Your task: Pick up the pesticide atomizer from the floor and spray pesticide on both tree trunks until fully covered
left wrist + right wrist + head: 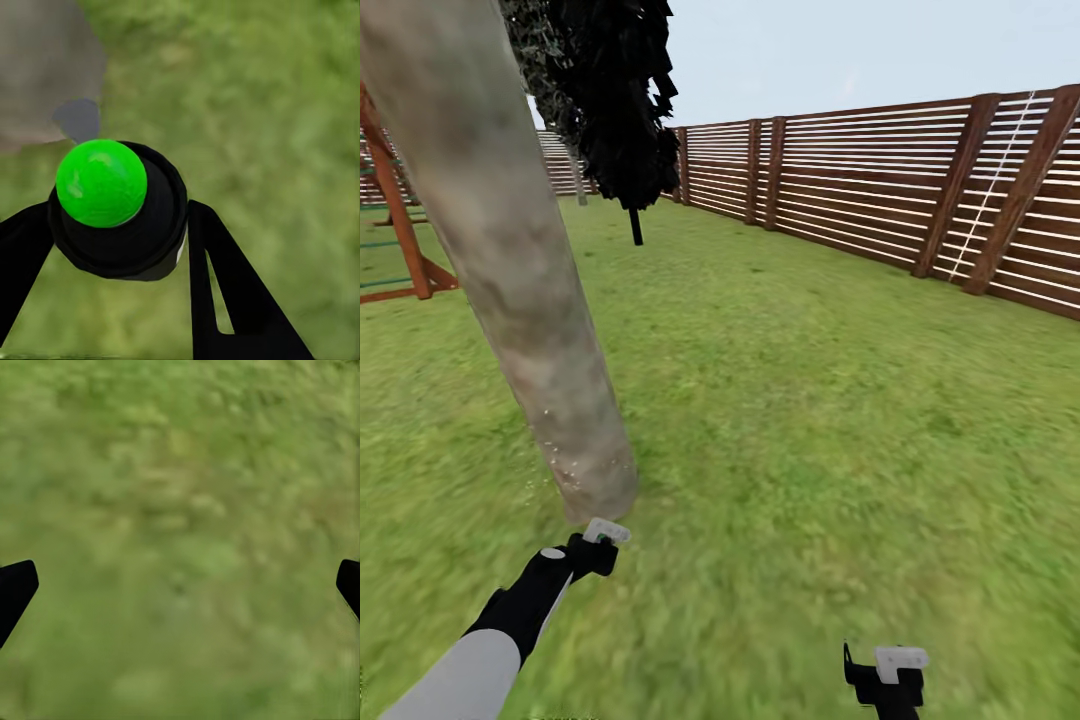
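The left end effector [120,240] grips the atomizer [112,206] just beside the tree trunk [510,270]. Pale specks [560,455] dot the trunk's base. The right end effector [180,585] hangs open over the lawn [840,420].

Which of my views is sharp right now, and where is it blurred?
Head view: fence and leaning trunk fairly sharp, near grass smeared, no cast shadows. Left wrist view: atomizer between the fingers crisp, trunk base and lawn out of focus. Right wrist view: lawn blurred throughout, black fingertips at the edges.
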Controlling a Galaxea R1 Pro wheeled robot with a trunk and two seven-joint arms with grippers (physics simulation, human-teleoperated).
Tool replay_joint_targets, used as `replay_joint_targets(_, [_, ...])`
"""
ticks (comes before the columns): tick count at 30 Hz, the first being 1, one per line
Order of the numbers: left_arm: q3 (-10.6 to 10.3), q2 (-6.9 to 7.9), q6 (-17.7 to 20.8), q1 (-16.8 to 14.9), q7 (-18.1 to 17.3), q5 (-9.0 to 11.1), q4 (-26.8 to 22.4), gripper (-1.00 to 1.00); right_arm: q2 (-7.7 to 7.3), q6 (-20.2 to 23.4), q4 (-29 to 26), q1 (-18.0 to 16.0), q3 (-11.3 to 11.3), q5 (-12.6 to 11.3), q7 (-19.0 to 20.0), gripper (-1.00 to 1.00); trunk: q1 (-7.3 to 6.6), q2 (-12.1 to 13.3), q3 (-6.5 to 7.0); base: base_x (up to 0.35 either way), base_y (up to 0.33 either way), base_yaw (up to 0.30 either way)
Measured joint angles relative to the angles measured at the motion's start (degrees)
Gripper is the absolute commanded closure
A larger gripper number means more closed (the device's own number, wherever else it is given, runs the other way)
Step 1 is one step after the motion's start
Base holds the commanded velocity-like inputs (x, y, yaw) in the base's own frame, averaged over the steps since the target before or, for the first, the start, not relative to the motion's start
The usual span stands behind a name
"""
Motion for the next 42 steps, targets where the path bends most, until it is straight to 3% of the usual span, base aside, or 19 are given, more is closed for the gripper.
replay_joint_targets(11, [0.3, -0.06, 0.0, 0.0, 3.1, 0.1, 0.0, 1.00, 0.00, 0.0, 0.0, 0.0, 0.0, 0.0, 0.0, -1.00, -0.01, 0.0, 0.00, -0.009, -0.235, 0.276])
replay_joint_targets(15, [3.9, 0.03, 0.1, 0.0, 3.1, 0.0, -0.4, 1.00, 0.00, 0.0, 0.0, 0.0, 0.0, 0.0, 0.0, -1.00, 0.01, 0.0, 0.00, 0.014, -0.012, 0.277])
replay_joint_targets(21, [4.2, -0.15, 0.1, 0.0, 3.1, 0.0, 0.0, 1.00, 0.00, 0.0, 0.0, 0.0, 0.0, 0.0, 0.0, -1.00, 0.01, 0.0, 0.00, 0.001, 0.000, 0.264])
replay_joint_targets(25, [3.8, -2.87, 0.3, -0.4, 2.8, -0.1, -0.5, 1.00, -0.24, 0.0, 0.0, 0.0, 0.0, 0.0, 0.1, -1.00, 0.01, 0.0, 0.00, 0.000, 0.000, 0.035])
replay_joint_targets(29, [2.1, -8.20, 6.4, -1.9, 2.4, 0.3, -1.5, 1.00, -0.41, 0.0, 0.0, 0.0, 0.0, 0.0, 0.1, -1.00, 0.00, 0.0, 0.01, 0.000, 0.000, 0.000])
replay_joint_targets(31, [1.7, -8.41, 8.6, -4.0, 2.3, -0.1, -1.9, 1.00, -0.43, 0.0, 0.0, 0.0, 0.0, 0.0, 0.1, -1.00, 0.00, 0.0, 0.01, 0.000, 0.000, 0.000])
replay_joint_targets(34, [1.6, -5.67, 11.2, -4.8, 2.4, -0.6, -5.1, 1.00, -0.44, 0.0, 0.0, 0.0, 0.0, 0.0, 0.0, -1.00, 0.01, 0.0, 0.01, -0.098, 0.000, 0.000])
replay_joint_targets(37, [1.4, -5.10, 11.8, -4.7, 2.4, -0.2, -7.9, 1.00, -0.44, 0.0, 0.0, 0.0, 0.0, 0.0, 0.0, -1.00, 0.04, 0.0, 0.00, -0.310, 0.000, 0.000])
replay_joint_targets(38, [1.5, -5.22, 11.8, -4.9, 2.4, -0.1, -8.1, 1.00, -0.44, 0.0, 0.0, 0.0, 0.0, 0.0, 0.0, -1.00, 0.04, 0.0, 0.00, -0.301, 0.000, 0.000])
replay_joint_targets(41, [1.3, -8.28, 12.2, -6.1, 2.4, 0.3, -9.0, 1.00, -0.44, 0.0, 0.0, 0.0, 0.0, 0.0, 0.0, -1.00, 0.02, 0.0, 0.01, -0.123, 0.000, 0.053])
replay_joint_targets(42, [1.2, -9.17, 15.1, -7.8, 2.4, 0.2, -9.9, 1.00, -0.39, 0.0, 0.0, 0.0, 0.0, 0.0, 0.0, -1.00, 0.01, 0.0, 0.01, -0.014, 0.000, 0.211])
